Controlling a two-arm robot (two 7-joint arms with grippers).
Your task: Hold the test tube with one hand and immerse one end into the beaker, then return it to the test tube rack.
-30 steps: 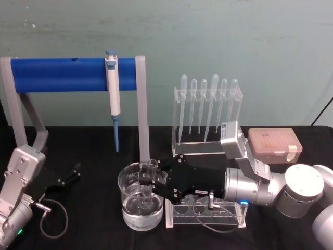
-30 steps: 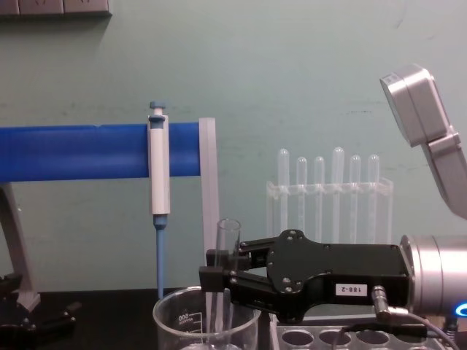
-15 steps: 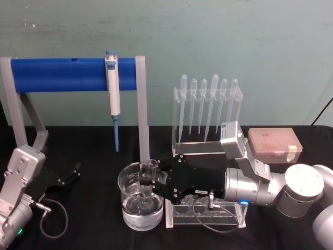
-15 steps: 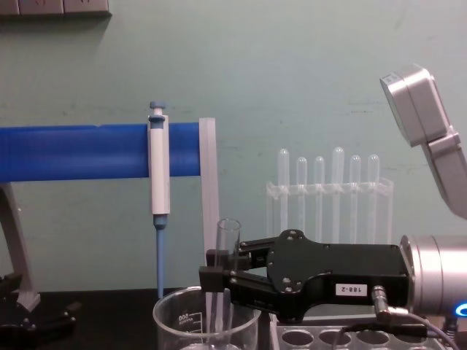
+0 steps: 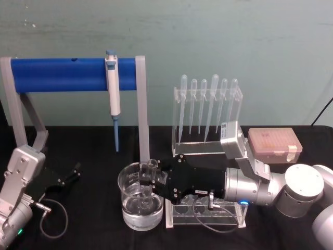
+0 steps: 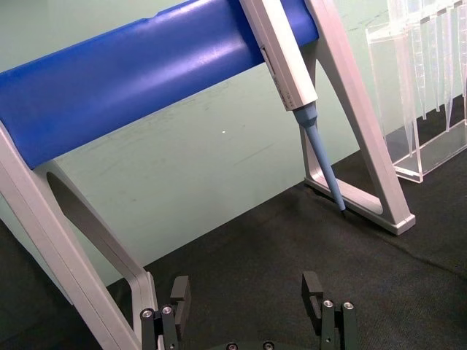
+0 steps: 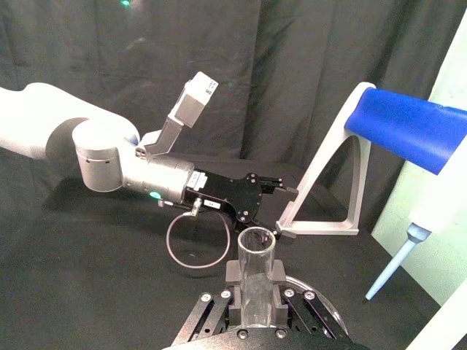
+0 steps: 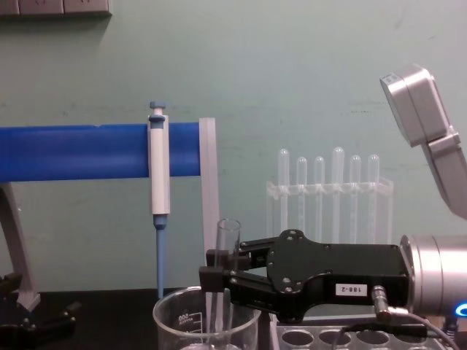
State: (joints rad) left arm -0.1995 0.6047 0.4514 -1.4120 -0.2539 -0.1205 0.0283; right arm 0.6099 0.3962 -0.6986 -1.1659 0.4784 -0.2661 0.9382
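The test tube [image 5: 151, 166] stands upright with its lower end down inside the beaker [image 5: 125, 183], which holds clear liquid. My right gripper [image 5: 148, 182] reaches in from the right and is shut on the test tube just above the beaker's rim. From the side, the tube's open rim [image 8: 228, 232] rises above the right gripper [image 8: 213, 267], and the tube runs down behind the beaker wall [image 8: 179, 321]. The right wrist view looks down on the tube [image 7: 257, 270] between the fingers. My left gripper [image 5: 70, 174] rests open at the far left of the table, its fingers [image 6: 312, 288] spread.
A blue-barred stand [image 5: 62, 74] carries a blue-and-white pipettor [image 5: 112, 88] behind the beaker. A clear rack of plastic pipettes [image 5: 208, 112] stands behind the right arm. A clear tube rack [image 5: 208, 217] lies under the right gripper, and a tip box [image 5: 273, 146] sits at the right.
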